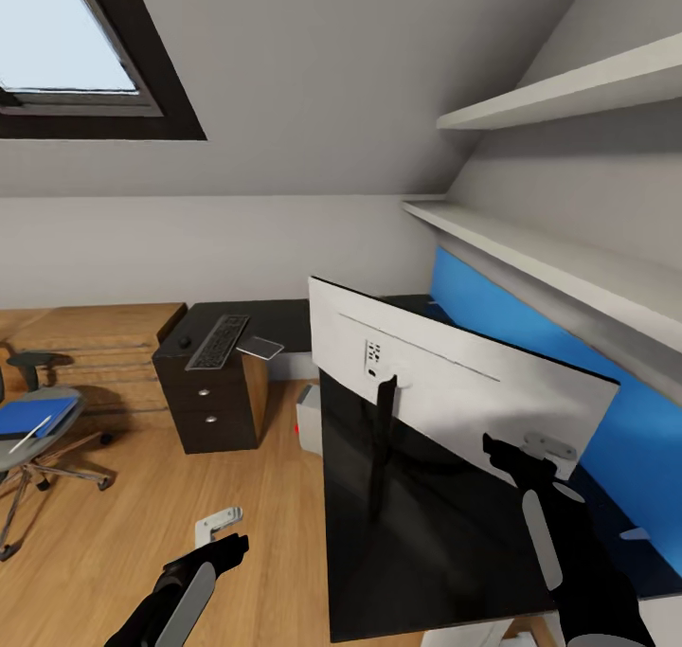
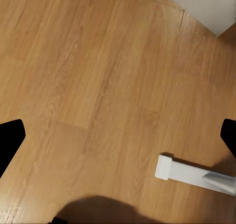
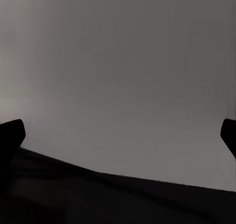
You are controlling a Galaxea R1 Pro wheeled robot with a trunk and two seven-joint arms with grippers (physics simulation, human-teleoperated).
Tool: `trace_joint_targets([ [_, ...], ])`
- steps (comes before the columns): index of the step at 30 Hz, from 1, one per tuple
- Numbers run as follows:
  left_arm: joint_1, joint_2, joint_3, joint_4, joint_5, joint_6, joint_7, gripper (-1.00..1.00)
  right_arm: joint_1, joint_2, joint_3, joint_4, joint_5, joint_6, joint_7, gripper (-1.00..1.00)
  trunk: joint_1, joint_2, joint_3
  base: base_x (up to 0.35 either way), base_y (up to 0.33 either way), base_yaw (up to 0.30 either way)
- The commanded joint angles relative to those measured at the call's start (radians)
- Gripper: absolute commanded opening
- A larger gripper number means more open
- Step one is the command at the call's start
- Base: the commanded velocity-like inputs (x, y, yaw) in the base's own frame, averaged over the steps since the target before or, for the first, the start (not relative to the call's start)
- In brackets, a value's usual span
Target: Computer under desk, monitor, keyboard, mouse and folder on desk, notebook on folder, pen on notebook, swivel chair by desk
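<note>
Standing on the counter [image 1: 426, 533] with its white back toward the robot, the monitor [image 1: 455, 382] is placed; the folder [image 1: 36, 415] remains on the swivel chair [image 1: 33, 439] at 9 o'clock, keyboard [image 1: 218, 340] at 11 o'clock, both hands, left hand [image 1: 220, 530] and right hand [image 1: 526, 458], spread apart and empty.

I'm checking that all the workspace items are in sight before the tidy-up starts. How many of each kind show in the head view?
Monitor: 1
Keyboard: 1
Mouse: 1
Computer: 1
Swivel chair: 1
Folder: 1
Pen: 1
Notebook: 1
Total: 8
</note>
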Motion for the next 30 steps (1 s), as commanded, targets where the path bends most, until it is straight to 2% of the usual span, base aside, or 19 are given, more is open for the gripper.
trace_joint_targets([
  [1, -0.001, 0.001, -0.005, -0.002, 0.010, 0.002, 0.010, 1.00, -0.001, 0.000, 0.001, -0.002, -0.011, 0.004, -0.007, 1.00, 0.001, -0.002, -0.002, 0.252, 0.000, 0.000],
  [5, -0.001, 0.002, -0.003, -0.005, 0.010, 0.000, 0.009, 1.00, -0.001, 0.000, 0.000, -0.003, -0.011, 0.004, -0.007, 1.00, 0.001, -0.002, -0.002, 0.277, 0.000, 0.000],
  [13, -0.001, 0.003, -0.003, -0.006, 0.010, 0.000, 0.007, 1.00, -0.001, -0.002, 0.002, 0.004, -0.009, -0.004, -0.008, 1.00, 0.001, -0.002, -0.002, 0.022, 0.000, 0.000],
  [20, -0.001, 0.003, -0.003, -0.006, 0.010, 0.000, 0.007, 1.00, -0.001, -0.001, 0.003, 0.052, 0.016, -0.075, -0.008, 1.00, 0.001, -0.002, -0.002, 0.002, 0.000, 0.000],
  [25, -0.001, 0.003, -0.003, -0.007, 0.010, 0.000, 0.007, 1.00, -0.001, 0.001, 0.010, 0.078, 0.062, -0.144, -0.008, 1.00, 0.001, -0.002, -0.002, 0.000, 0.000, 0.000],
  [30, -0.001, 0.002, -0.003, -0.008, 0.010, -0.001, 0.007, 1.00, -0.002, -0.001, 0.047, 0.201, 0.090, -0.274, -0.010, 1.00, 0.001, -0.002, -0.002, 0.000, 0.000, 0.000],
])
